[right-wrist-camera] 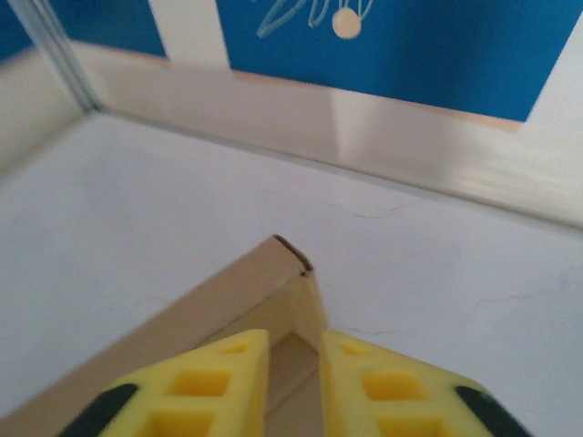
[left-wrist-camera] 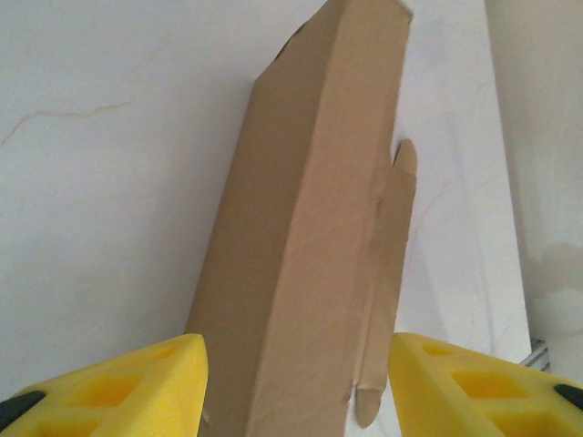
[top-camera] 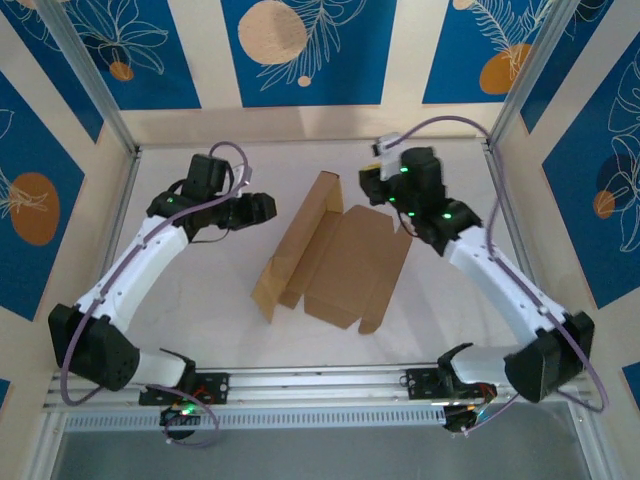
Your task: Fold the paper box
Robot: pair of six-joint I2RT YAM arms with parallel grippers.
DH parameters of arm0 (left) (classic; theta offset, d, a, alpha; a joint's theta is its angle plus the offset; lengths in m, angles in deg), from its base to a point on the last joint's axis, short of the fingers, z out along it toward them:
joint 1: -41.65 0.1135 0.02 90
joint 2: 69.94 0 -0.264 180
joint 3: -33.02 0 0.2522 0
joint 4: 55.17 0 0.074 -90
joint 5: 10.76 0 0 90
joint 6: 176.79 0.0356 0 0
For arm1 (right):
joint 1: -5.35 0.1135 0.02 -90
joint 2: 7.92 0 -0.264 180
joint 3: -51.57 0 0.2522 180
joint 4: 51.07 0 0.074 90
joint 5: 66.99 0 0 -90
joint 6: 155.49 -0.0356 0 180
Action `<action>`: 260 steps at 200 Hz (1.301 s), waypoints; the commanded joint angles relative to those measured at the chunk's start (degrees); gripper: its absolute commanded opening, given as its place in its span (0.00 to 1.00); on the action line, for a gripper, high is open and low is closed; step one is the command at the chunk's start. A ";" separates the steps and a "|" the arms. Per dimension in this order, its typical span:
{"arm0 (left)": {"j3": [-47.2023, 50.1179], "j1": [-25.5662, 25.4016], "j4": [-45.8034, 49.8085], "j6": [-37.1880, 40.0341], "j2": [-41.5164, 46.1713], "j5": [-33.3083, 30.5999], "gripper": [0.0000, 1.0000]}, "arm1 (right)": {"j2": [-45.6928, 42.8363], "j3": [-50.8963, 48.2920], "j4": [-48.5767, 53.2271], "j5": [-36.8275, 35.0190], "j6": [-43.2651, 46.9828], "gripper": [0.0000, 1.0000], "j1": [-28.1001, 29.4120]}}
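1 paper box (top-camera: 345,265) lies on the bench (top-camera: 200,310). 2 pincers: left pincer (top-camera: 263,208) open beside it; right pincer (right-wrist-camera: 294,364) nearly closed in the air above the box, gripping nothing.

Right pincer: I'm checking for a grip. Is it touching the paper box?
No. Right wrist view: the paper box lies below and beyond the tips of the right pincer; no contact.
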 commanded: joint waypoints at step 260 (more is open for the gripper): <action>7.11 -1.05 7.00 -2.52 18.83 -4.50 0.52 | 19.05 -9.12 -14.18 22.06 -65.01 0.18 14.43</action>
